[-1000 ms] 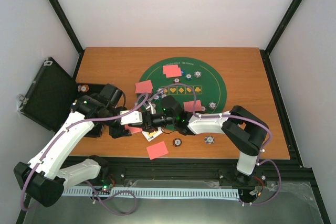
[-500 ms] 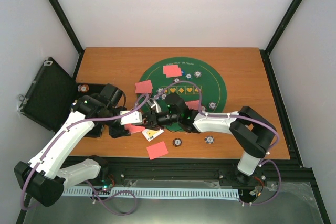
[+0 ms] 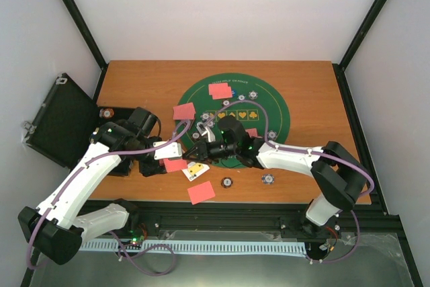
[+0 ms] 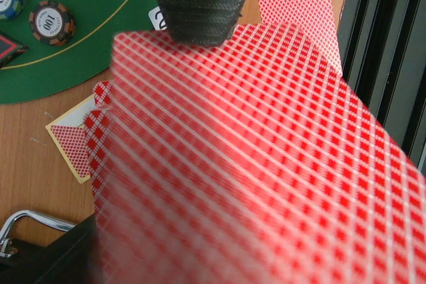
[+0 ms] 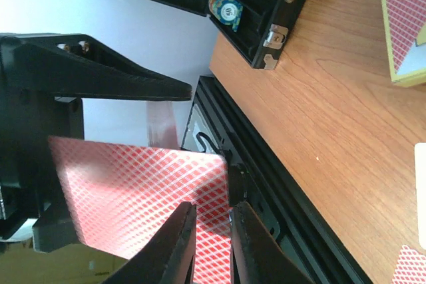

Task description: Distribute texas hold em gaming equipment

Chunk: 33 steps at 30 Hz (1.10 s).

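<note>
Logging left to right. Black hinged case (image 3: 64, 122) lies open at the table's left edge. Left gripper (image 3: 160, 164) is clenched on a stack of red-backed playing cards (image 4: 253, 164), held above the wood just off the green mat (image 3: 269, 105). Right gripper (image 5: 212, 216) is at one of the cards, jaws at a narrow slit; cannot tell whether they pinch it. Risk: with both arms on one card, a pull could bend it or slip it loose. A missed pinch leaves it undealt.
</note>
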Tool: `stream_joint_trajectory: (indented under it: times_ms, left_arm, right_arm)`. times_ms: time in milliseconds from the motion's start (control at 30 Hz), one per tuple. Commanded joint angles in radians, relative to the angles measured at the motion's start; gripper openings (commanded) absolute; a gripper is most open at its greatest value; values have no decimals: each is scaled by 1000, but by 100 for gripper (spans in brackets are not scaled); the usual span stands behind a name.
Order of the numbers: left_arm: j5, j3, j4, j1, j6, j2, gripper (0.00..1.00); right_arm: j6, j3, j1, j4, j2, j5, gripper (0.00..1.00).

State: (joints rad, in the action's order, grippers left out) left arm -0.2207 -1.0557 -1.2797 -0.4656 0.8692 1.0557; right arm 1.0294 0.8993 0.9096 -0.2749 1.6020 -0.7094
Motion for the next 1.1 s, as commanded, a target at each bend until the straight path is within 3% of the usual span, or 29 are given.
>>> stream_joint_trajectory:
  times_ms: [0, 100, 267, 467, 700, 933, 1067]
  left_arm:
    - [-3, -24, 13, 0, 25, -8, 21]
    - [3, -16, 16, 1, 25, -12, 21]
    - [4, -9, 20, 1, 25, -18, 22]
    - [1, -13, 21, 1, 22, -15, 22]
    - [16, -3, 33, 1, 26, -12, 22]
    - [29, -13, 71, 0, 24, 31, 22]
    - [48, -52, 101, 1, 21, 122, 19]
  right_arm:
    - [-8, -14, -5, 33, -34, 20, 15]
    - [1, -18, -7, 27, -52, 22, 12]
    - [21, -33, -12, -2, -75, 22, 17]
    - [65, -67, -13, -54, -91, 26, 3]
    - [130, -130, -33, -137, -137, 24, 3]
    - [153, -161, -111, -113, -204, 15, 3]
    - [61, -149, -218, 49, -238, -7, 3]
